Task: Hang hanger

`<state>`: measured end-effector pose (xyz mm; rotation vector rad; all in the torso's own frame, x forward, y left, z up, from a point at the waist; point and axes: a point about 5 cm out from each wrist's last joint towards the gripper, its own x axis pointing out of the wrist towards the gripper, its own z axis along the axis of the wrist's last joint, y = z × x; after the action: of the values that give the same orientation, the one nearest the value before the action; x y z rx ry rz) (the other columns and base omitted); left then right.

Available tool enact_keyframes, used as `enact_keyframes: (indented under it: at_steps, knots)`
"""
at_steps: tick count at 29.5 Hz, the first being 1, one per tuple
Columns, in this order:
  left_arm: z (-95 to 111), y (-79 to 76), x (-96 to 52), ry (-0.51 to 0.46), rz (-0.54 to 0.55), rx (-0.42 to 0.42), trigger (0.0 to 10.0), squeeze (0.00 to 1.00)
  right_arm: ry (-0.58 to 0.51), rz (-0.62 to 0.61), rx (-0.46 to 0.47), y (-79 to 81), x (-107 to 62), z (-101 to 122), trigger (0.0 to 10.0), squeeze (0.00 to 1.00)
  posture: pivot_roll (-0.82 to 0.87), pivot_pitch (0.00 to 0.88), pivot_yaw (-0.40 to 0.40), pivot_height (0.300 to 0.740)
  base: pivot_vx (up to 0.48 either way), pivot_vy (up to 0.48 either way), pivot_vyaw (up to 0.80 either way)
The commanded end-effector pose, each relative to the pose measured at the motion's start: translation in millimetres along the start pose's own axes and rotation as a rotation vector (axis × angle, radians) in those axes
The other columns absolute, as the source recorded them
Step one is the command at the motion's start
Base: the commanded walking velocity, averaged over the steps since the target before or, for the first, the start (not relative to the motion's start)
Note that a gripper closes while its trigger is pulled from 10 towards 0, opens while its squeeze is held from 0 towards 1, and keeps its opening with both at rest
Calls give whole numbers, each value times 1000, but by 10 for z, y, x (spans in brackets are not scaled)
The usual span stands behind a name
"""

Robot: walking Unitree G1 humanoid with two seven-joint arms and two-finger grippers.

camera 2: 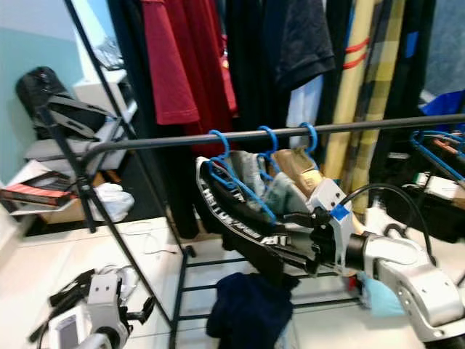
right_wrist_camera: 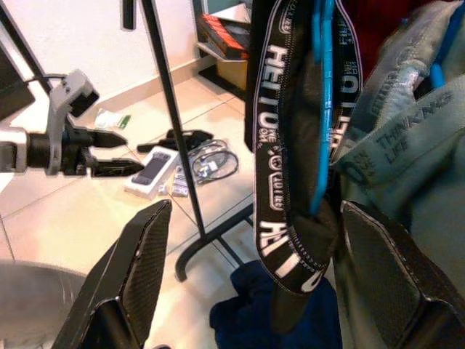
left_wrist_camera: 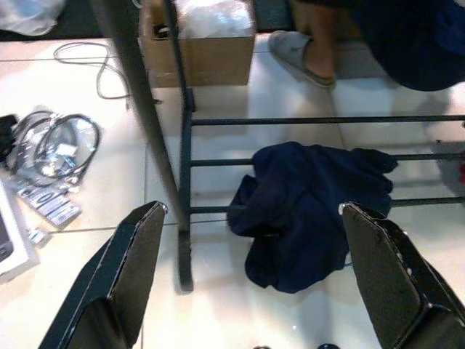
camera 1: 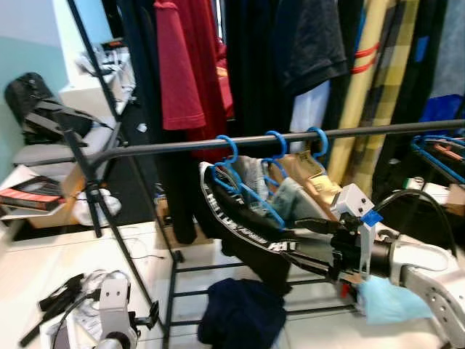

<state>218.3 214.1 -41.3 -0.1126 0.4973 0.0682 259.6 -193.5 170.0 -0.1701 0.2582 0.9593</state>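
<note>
A blue hanger [camera 1: 243, 189] carrying a black garment [camera 1: 240, 218] with white lettering has its hook over the black rail [camera 1: 290, 139]. Two more blue hangers [camera 1: 280, 156] with pale clothes hang to its right on that rail. My right gripper [camera 1: 294, 238] reaches in from the right at the garment's lower edge. Its fingers are open, and in the right wrist view the black garment [right_wrist_camera: 290, 145] and blue hanger [right_wrist_camera: 320, 109] hang between them unclamped. My left gripper [camera 1: 149, 316] is held high above the floor, open and empty, to the left of the rack's lower bars [left_wrist_camera: 290, 120].
A navy cloth [left_wrist_camera: 305, 211] lies on the floor across the rack's lower bars. A slanted black pole [camera 1: 109, 182] crosses at left. Cables [left_wrist_camera: 54, 142], a cardboard box [left_wrist_camera: 196, 36] and a person's slippered foot [left_wrist_camera: 305, 51] are on the floor. Dark and red clothes hang behind.
</note>
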Motion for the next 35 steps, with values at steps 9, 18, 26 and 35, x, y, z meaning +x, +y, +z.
enact_keyframes:
  at_steps: [9,18,26,35]
  knots:
    - [-18,68,-13,17,36,12,10000,0,-106,8,-3,99,218,168,10000,0,-72,0,52,740,0,0,0]
    - [-24,53,-8,18,45,10,10000,0,-164,-36,2,57,320,244,10000,0,-71,0,49,740,0,-373,0]
    - [-17,86,-10,14,66,-3,10000,0,-175,-44,0,55,340,265,10000,0,-71,0,49,740,0,0,0]
    - [-12,88,-9,14,64,18,10000,0,-182,-52,8,-26,439,264,10000,0,-68,0,55,740,0,0,0]
